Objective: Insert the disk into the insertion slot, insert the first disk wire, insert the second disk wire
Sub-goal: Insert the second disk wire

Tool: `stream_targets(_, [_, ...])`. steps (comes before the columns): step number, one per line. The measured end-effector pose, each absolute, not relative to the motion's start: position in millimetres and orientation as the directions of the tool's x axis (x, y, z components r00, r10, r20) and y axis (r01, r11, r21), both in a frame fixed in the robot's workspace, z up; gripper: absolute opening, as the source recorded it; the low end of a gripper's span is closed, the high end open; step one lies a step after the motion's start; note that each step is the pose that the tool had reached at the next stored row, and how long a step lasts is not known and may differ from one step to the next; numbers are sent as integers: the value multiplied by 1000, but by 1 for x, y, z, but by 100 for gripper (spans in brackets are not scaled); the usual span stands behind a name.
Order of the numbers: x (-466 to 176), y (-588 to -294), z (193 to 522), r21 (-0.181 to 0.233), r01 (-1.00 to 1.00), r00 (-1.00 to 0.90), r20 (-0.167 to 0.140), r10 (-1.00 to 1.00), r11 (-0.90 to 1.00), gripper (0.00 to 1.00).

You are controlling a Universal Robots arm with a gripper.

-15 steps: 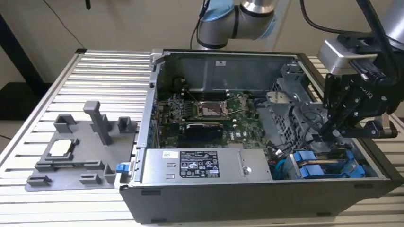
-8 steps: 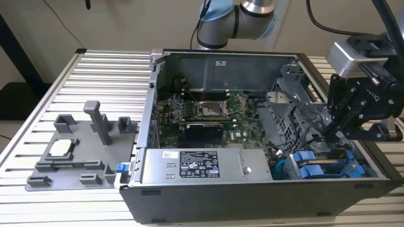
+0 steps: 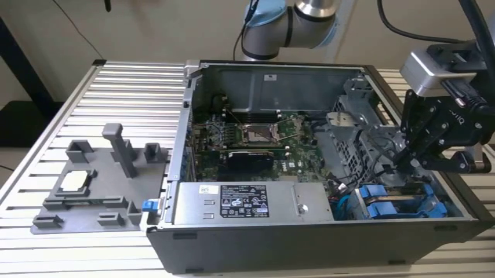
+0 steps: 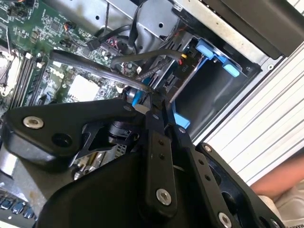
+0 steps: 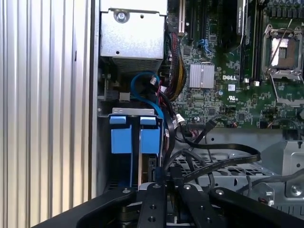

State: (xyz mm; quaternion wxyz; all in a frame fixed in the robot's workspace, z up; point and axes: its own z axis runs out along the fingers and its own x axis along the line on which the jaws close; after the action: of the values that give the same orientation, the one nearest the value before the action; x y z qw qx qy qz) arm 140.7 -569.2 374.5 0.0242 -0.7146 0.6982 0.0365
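Observation:
The insertion slot [image 3: 433, 194] is the drive cage bay at the case's front corner, on the exterior view's right. Two bright blue carrier ends [image 5: 121, 140] sit side by side in it. The disk [image 5: 141, 167] shows as a thin edge between them, seated in the slot [image 5: 103, 156]. My gripper [image 3: 404, 165] reaches down into the cage just above the blue carriers [image 3: 383, 208]. Its fingertips [image 5: 156, 179] are pressed together on the end of a wire. A black wire [image 5: 223, 161] and a blue wire [image 5: 142, 78] both run toward them. In the second wrist view the gripper [image 4: 151, 102] is shut beside a blue carrier [image 4: 216, 57].
The grey power-supply box [image 3: 247, 202] lies along the case's near wall, with the motherboard [image 3: 255, 139] behind it. A grey fixture plate [image 3: 93, 185] stands on the ribbed table at the exterior view's left. A person's hand [image 4: 285, 183] rests beside the case. Loose cables crowd the cage.

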Motion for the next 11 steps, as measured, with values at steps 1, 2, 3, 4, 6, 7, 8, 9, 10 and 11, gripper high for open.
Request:
stream_targets(1, [141, -569, 374, 16, -1000, 22, -87, -996, -24, 16])
stream_targets(2, [141, -570, 374, 16, -1000, 22, -88, -996, -24, 16])
stream_targets(3, [141, -571, 373, 16, -1000, 22, -90, -996, -24, 16])
stream_targets(4, [141, -572, 372, 16, -1000, 22, -94, -995, -24, 16])
stream_targets(6, [141, -575, 371, 15, -1000, 22, -105, -994, -24, 16])
stream_targets(7, [141, -577, 370, 15, -1000, 23, -110, -994, -24, 16])
stream_targets(8, [141, -578, 369, 14, -1000, 23, -115, -993, -24, 16])
stream_targets(9, [141, -579, 367, 14, -1000, 23, -119, -993, -24, 16])
stream_targets(10, [142, -580, 366, 14, -1000, 23, -121, -992, -24, 16])
stream_targets(11, [143, -581, 365, 14, -1000, 23, -123, -992, -25, 16])
